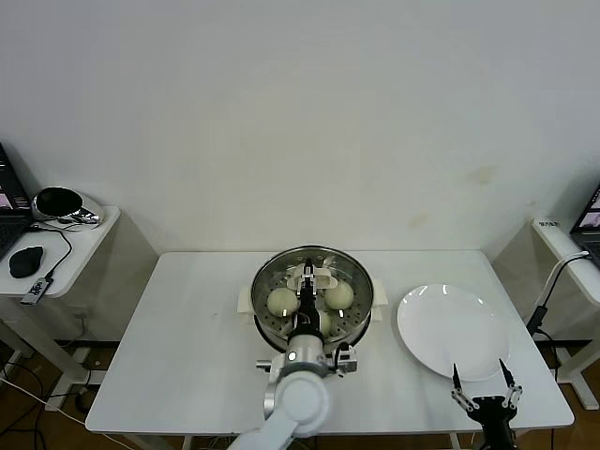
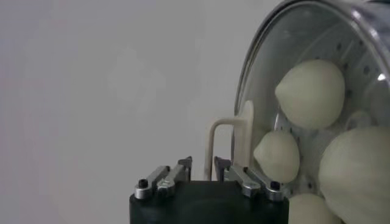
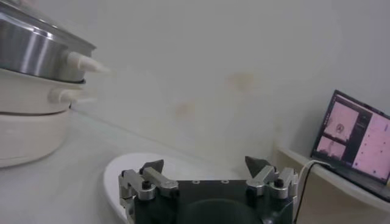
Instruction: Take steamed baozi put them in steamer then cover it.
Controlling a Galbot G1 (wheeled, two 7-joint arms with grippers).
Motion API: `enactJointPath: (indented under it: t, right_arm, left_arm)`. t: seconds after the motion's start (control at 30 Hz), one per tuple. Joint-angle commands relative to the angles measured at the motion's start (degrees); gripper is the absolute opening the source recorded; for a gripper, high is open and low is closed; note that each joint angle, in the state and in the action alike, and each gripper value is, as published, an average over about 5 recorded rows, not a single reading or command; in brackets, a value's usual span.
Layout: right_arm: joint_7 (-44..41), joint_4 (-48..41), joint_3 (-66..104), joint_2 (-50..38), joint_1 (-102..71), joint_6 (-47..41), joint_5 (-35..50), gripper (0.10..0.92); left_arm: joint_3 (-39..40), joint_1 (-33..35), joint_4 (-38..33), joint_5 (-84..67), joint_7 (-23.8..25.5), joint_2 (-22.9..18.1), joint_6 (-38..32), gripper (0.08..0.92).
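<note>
The steamer [image 1: 312,300] stands in the middle of the white worktop [image 1: 187,347], and the steamed baozi [image 1: 281,301] lie inside it on the perforated tray; the left wrist view shows four of them behind the glass. The cover [image 1: 314,277] sits on top of the steamer, its metal rim following the pot's rim as far as the views show, its cream-white bar handle [image 2: 234,141] at the centre. The white plate [image 1: 452,331] to the right of the steamer holds nothing.

The left pincer [image 1: 307,283] hangs directly over the cover. In its own wrist view the fingertips stand partly apart, just on either side of the bar handle with a little air showing, so it appears to have let go and grips nothing. The right pincer [image 1: 483,380] waits at the near edge of the worktop, just beside the plate, with its fingers spread wide and nothing between them.

Judged from this, loading the buns and covering the pot both look done. What seems left is only for the left arm to lift clear without nudging the cover.
</note>
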Motion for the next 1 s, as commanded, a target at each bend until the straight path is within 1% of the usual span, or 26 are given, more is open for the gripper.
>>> enactJointPath:
  t: [0.03,0.13,0.2,0.3,0.37,0.43,0.5,0.53,0.63,0.7,0.77,0.87,1.0]
  right_arm:
    - [0.04,-0.17,-0.24,-0.09,-0.04,-0.04,-0.18,0.823]
    - [0.04,-0.32,-0.53,-0.13,0.02,-0.04,-0.28,0.823]
    - [0.04,-0.42,-0.80,-0.27,0.05,0.18,-0.10,0.823]
    - [-0.16,-0.34,-1.25,-0.72,0.05,0.79,0.78,0.823]
    - [-0.55,-0.05,-1.73,-1.20,-0.08,0.96,1.95,0.823]
    - [-1.09,0.24,-2.44,-1.75,-0.32,0.81,3.22,0.823]
    - [-1.94,0.56,-3.48,-2.62,-0.90,0.18,4.68,0.823]
    - [-2.41,0.75,-4.04,-3.09,-1.28,-0.29,5.48,0.823]
    - [-4.21,1.86,-5.70,-4.84,-2.88,-3.01,9.20,0.823]
    - [-5.39,3.16,-6.76,-6.00,-4.23,-5.76,12.21,0.823]
    - [-6.01,4.55,-7.83,-6.91,-5.44,-8.09,14.85,0.823]
    - [-6.43,6.52,-9.14,-7.83,-6.76,-10.35,17.37,0.823]
    - [-6.42,7.96,-10.48,-8.26,-7.68,-11.43,18.09,0.823]
  left_arm:
    - [-2.67,9.35,-15.06,-15.37,-7.25,5.62,-2.41,0.519]
    - [-7.77,14.78,-22.21,-27.04,-12.55,8.83,-4.81,0.606]
    - [-12.75,19.62,-25.76,-38.43,-17.95,11.43,-8.81,0.667]
    - [-22.30,28.94,-28.45,-62.13,-26.74,14.50,-20.26,0.750]
    - [-29.99,35.27,-28.57,-75.72,-29.94,14.93,-28.72,0.789]
    - [-36.47,40.29,-27.81,-84.28,-30.46,14.41,-34.43,0.814]
    - [-40.22,44.03,-26.96,-89.85,-29.86,13.50,-36.76,0.820]
    - [-40.76,45.48,-26.69,-92.37,-29.46,13.26,-37.59,0.822]
    - [-41.02,49.07,-25.50,-96.75,-28.27,12.25,-41.10,0.823]
    - [-40.67,50.44,-24.08,-97.60,-27.74,11.27,-44.18,0.823]
    - [-40.43,50.98,-22.64,-97.81,-27.23,10.17,-45.85,0.823]
    - [-40.27,51.41,-20.61,-98.01,-26.70,8.82,-47.12,0.823]
    - [-40.22,52.08,-18.43,-97.97,-25.75,7.74,-48.15,0.823]
